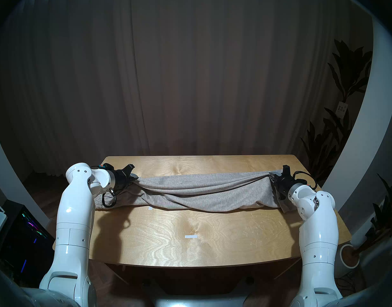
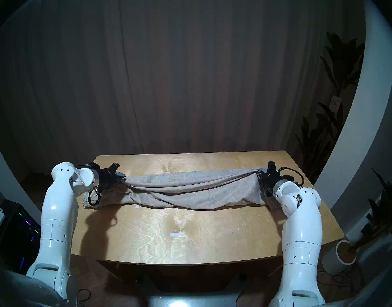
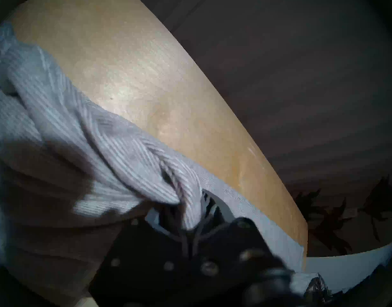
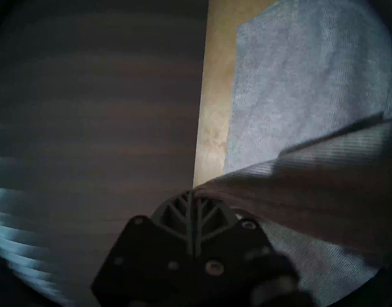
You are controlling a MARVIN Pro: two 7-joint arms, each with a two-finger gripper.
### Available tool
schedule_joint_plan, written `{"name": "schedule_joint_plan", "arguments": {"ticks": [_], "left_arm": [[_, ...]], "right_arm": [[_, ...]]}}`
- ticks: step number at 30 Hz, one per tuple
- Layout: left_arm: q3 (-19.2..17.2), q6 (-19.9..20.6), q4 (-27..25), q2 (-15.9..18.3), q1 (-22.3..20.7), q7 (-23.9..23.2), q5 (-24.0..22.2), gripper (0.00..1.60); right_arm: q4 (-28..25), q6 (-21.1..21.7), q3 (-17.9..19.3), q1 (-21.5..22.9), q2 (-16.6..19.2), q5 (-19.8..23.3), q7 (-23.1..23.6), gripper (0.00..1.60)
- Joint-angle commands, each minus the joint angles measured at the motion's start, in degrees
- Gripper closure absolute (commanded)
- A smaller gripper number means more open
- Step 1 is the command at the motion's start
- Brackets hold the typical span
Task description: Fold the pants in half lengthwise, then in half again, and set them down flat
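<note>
Pants stretched across the tabletop, spanning nearly its full width. Left pincer clamped on a bunched edge at the waistband end; right pincer clamped on the leg-end fabric. The held far edge is lifted and taut, the lower layer resting on the wood (middle sags in long folds). Two white tape marks lie nearer the robot.

left arm hides the pants' waistband end.
</note>
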Motion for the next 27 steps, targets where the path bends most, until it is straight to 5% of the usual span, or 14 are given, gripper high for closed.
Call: {"name": "schedule_joint_plan", "arguments": {"ticks": [1,27], "left_arm": [[1.07,-2.06,3.68,1.4,-6.67,-2.43,1.01,1.6],[10.2,-5.58,24.84,2.2,-19.62,-8.51,7.63,1.6]], "right_arm": [[2.13,-1.54,-1.25,5.68,1.56,-1.74,2.3,1.6],[15.5,-5.99,-7.31,14.82,5.65,-10.47,8.16,1.6]]}}
